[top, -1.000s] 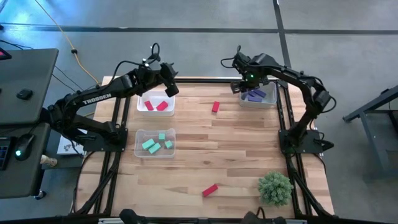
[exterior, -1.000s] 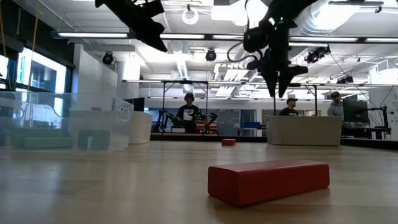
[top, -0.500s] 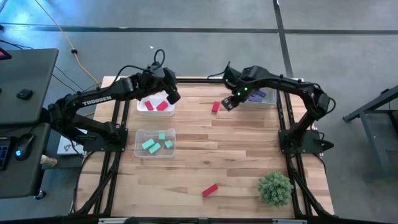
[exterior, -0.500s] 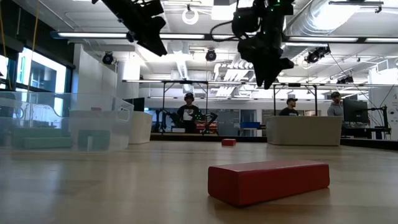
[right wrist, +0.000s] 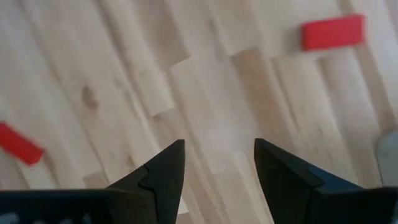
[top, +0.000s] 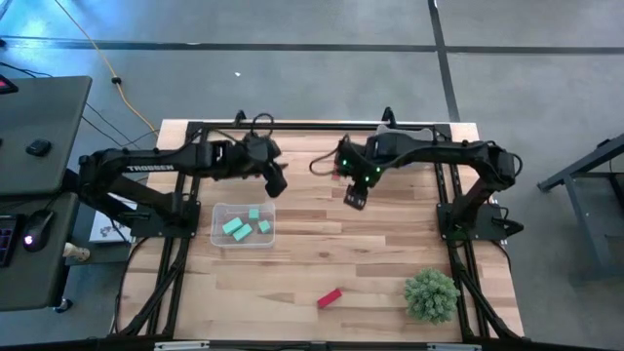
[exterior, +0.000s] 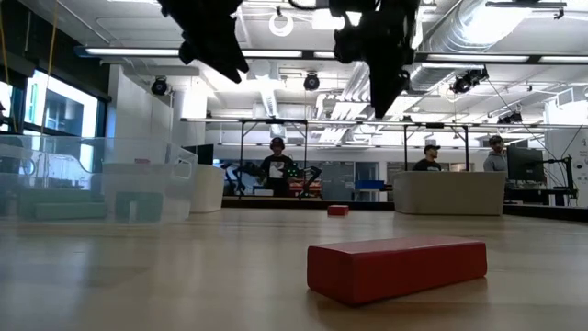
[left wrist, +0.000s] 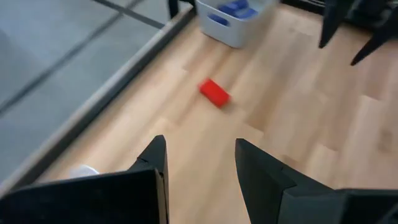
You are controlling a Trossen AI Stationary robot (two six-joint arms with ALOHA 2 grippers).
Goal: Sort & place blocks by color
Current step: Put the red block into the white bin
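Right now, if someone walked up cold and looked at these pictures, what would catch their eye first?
Probably the two dark arms meeting over the middle of the wooden table, the left gripper and right gripper both open and empty. Next, the red bar filling the low view, which lies alone near the table's front edge. Then the bin of teal blocks on the left and the spiky green plant ball at the front right corner.

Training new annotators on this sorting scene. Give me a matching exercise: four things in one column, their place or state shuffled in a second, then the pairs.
1. red bar
2. teal blocks
3. plant ball
4. right arm's jaws

A. inside the clear bin
B. at a corner of the table
C. lying flat and alone on bare wood
D. open, above the table

Pairs: 1-C, 2-A, 3-B, 4-D.
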